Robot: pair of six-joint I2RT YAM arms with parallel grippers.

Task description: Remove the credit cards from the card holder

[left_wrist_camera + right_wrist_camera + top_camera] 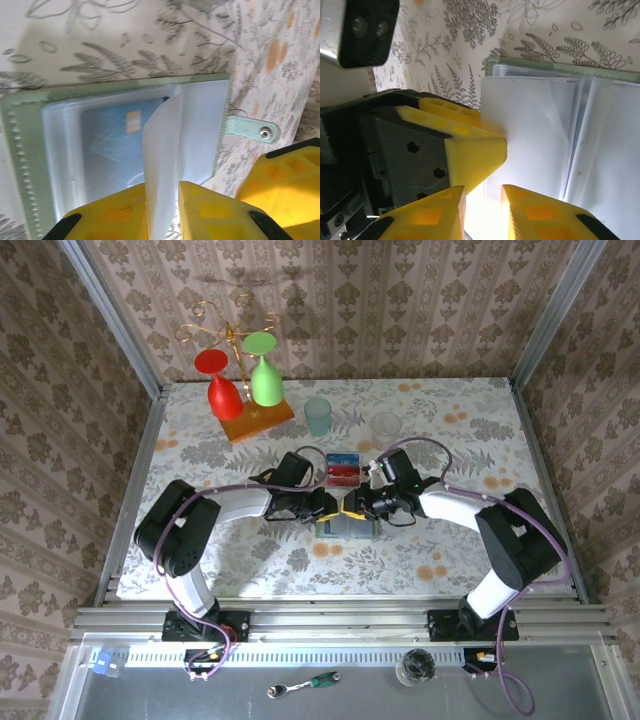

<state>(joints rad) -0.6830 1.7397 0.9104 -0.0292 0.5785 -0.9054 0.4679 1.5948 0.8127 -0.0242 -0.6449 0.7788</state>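
Pale grn card holder [20, 150] w/ blue card [110, 150] (floral table [100, 30])

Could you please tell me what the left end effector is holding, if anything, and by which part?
The left end effector holds nothing yet; its fingers are still apart around one clear sleeve page of the card holder, at that page's near edge.

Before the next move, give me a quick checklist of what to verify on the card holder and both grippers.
1. Card holder lies open: ok.
2. Left gripper has one clear sleeve pinched between its fingers: not ok, they are still apart.
3. Blue card is out of its pocket: not ok, it sits inside.
4. Right gripper has a hold on a sleeve: not ok, it holds nothing.
5. Red cards lie apart from the holder, beyond it: ok.
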